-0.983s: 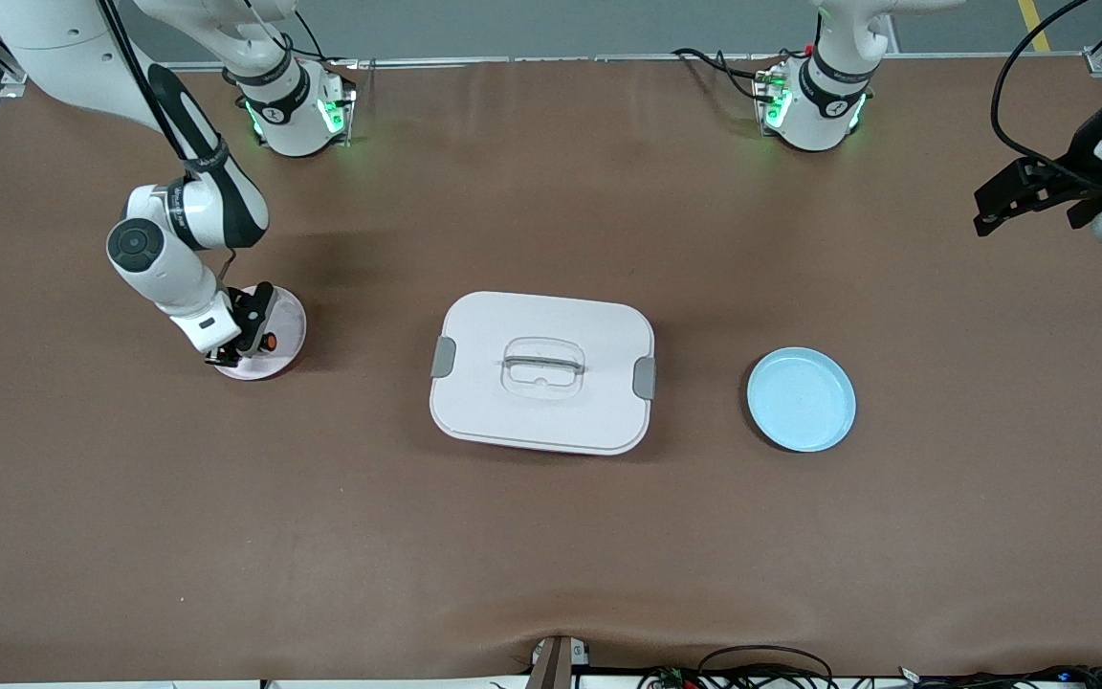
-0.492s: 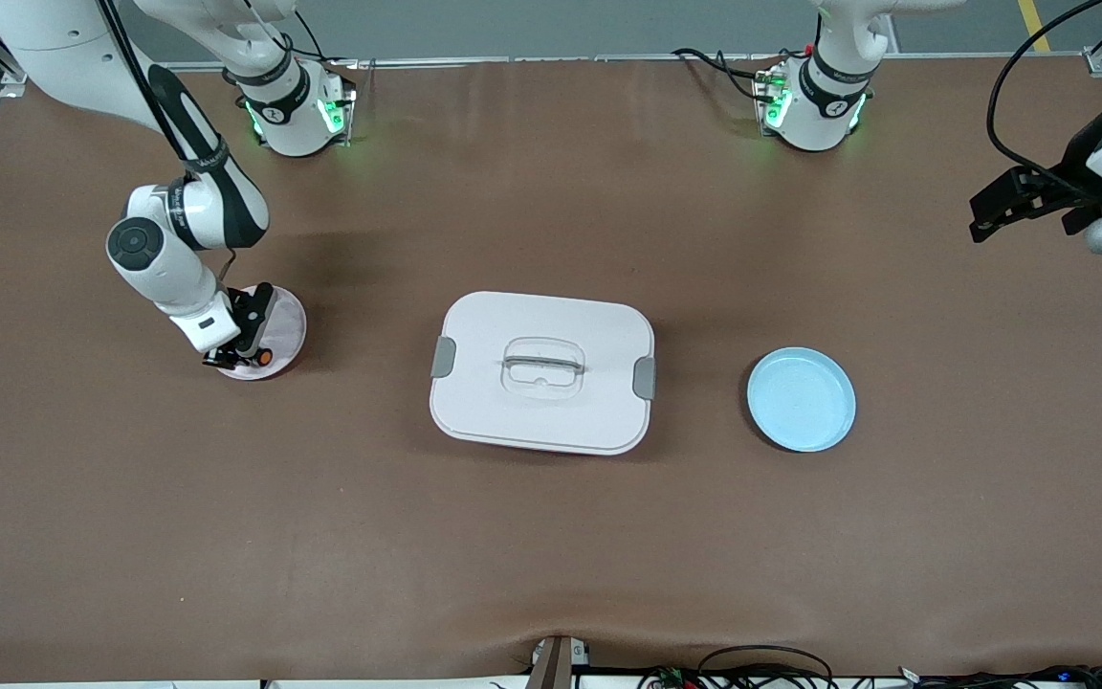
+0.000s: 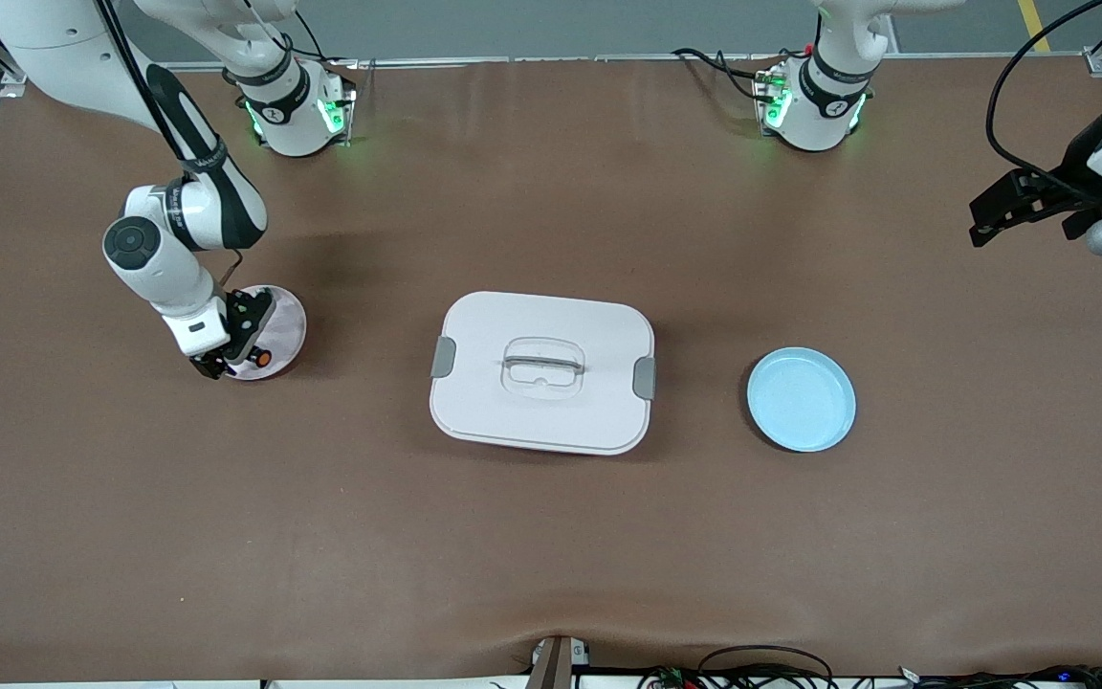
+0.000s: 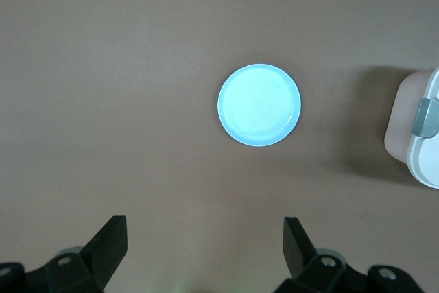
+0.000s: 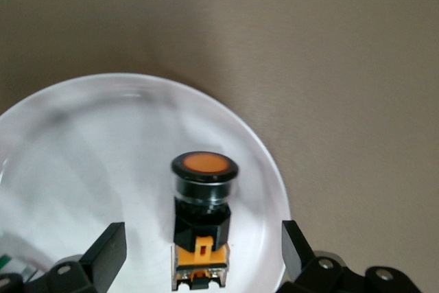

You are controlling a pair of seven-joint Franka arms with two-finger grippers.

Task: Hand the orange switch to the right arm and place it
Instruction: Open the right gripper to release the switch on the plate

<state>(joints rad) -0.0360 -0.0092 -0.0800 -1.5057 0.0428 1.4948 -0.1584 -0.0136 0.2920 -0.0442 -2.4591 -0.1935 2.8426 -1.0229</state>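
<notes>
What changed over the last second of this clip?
The right end effector opened and let go of the orange switch, which now lies on the pink plate. The left end effector stayed still, open. The lidded box and blue plate stayed put.

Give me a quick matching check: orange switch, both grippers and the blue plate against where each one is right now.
1. small black-bodied orange switch
2. right gripper
3. left gripper
4. round light-blue plate

A. bare, on the table toward the left arm's end
B. lying on the round white plate
C. jaws open, just above the switch
D. jaws open, waiting high over the table's edge

Pairs: 1-B, 2-C, 3-D, 4-A
</notes>
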